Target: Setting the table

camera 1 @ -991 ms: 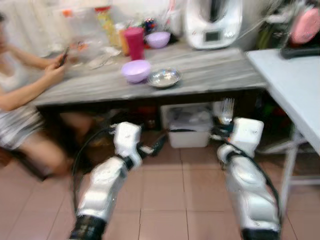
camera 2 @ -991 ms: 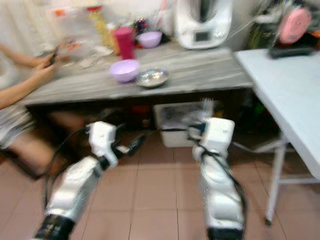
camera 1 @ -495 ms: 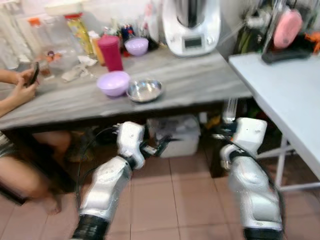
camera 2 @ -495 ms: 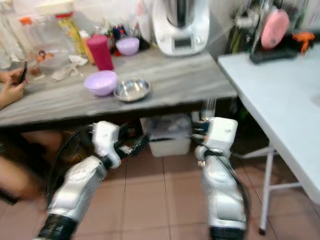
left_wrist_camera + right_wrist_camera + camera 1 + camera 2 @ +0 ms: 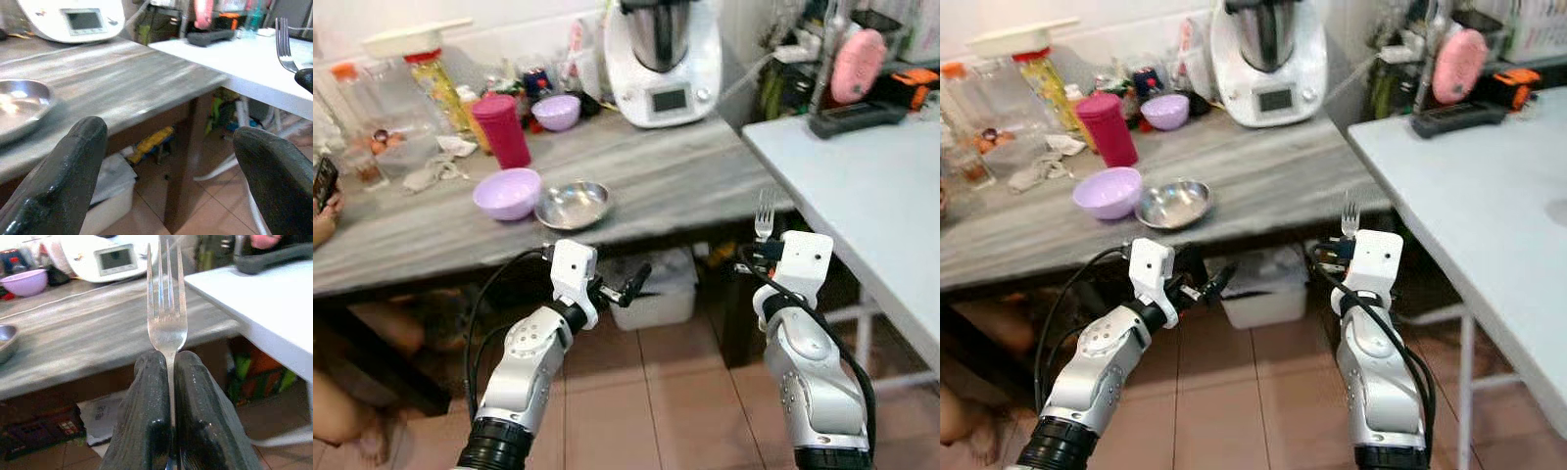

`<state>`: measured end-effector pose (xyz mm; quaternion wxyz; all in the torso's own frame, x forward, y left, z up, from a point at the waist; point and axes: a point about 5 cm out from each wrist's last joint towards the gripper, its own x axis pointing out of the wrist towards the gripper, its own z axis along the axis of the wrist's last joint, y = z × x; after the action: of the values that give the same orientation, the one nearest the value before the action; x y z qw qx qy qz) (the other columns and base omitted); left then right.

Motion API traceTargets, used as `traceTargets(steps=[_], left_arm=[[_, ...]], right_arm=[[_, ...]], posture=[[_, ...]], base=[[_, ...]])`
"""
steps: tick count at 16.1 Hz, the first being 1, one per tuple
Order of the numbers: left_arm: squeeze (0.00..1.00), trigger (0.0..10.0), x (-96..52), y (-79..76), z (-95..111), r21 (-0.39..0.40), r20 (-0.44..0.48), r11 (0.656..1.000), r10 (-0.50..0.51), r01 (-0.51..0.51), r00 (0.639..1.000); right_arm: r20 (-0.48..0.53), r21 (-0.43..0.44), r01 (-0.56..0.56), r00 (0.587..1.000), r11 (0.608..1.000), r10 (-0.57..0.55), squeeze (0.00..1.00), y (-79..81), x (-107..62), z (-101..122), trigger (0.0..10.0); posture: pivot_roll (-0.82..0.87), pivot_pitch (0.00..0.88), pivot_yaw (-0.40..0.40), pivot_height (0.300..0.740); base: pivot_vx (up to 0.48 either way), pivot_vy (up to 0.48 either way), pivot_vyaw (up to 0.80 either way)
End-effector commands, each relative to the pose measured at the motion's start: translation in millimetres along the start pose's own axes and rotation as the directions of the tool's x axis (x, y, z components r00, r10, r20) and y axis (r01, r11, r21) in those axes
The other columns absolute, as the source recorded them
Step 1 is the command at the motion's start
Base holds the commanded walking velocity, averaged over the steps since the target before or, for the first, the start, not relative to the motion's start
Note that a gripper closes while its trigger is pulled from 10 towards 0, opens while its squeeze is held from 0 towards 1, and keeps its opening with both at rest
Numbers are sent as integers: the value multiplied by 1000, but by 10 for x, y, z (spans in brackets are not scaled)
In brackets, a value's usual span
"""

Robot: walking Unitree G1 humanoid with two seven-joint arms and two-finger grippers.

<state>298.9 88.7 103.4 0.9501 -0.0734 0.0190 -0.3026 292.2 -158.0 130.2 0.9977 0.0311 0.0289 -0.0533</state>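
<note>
My right gripper (image 5: 166, 382) is shut on a silver fork (image 5: 166, 308), which stands tines up (image 5: 764, 209) in front of the grey table's right end. My left gripper (image 5: 631, 282) is open and holds nothing, its fingers (image 5: 63, 181) spread wide in front of the table's front edge. On the grey table (image 5: 705, 166) sit a steel bowl (image 5: 573, 204), a lilac bowl (image 5: 507, 192) beside it, a magenta cup (image 5: 501, 130) and a second lilac bowl (image 5: 555, 111) further back. A white table (image 5: 862, 186) stands to the right.
A white kitchen machine (image 5: 661, 59) stands at the back of the grey table, with jars and bottles at the back left. A person's hand with a phone (image 5: 323, 186) is at the left edge. A white storage box (image 5: 651, 294) sits under the table on the tiled floor.
The camera has come closer to the grey table and swung right; the person has slid out to the left edge. Both arms keep their pose, the fork still held upright.
</note>
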Motion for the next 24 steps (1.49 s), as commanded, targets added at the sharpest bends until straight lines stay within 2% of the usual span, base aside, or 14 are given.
traceTargets(steps=[1,17,21,24], left_arm=[[0,10000,-54,103,31,27,-2,999,33,-33,999],[0,10000,-87,128,21,35,-11,998,46,-45,999],[0,10000,-159,143,82,43,25,998,43,-44,999],[0,10000,-310,184,48,77,8,996,43,-44,999]], right_arm=[[23,10,-39,999,999,39,0,126,-3,49,10000],[23,25,-51,998,998,50,0,134,-9,46,10000],[25,32,-49,999,998,48,0,127,-16,40,10000],[19,36,-50,999,998,49,0,124,-27,20,10000]], posture=[[-309,0,115,740],[-305,0,113,740],[-304,0,114,740],[-296,0,115,740]], base=[[382,0,431],[370,0,27],[78,0,0],[0,0,0]])
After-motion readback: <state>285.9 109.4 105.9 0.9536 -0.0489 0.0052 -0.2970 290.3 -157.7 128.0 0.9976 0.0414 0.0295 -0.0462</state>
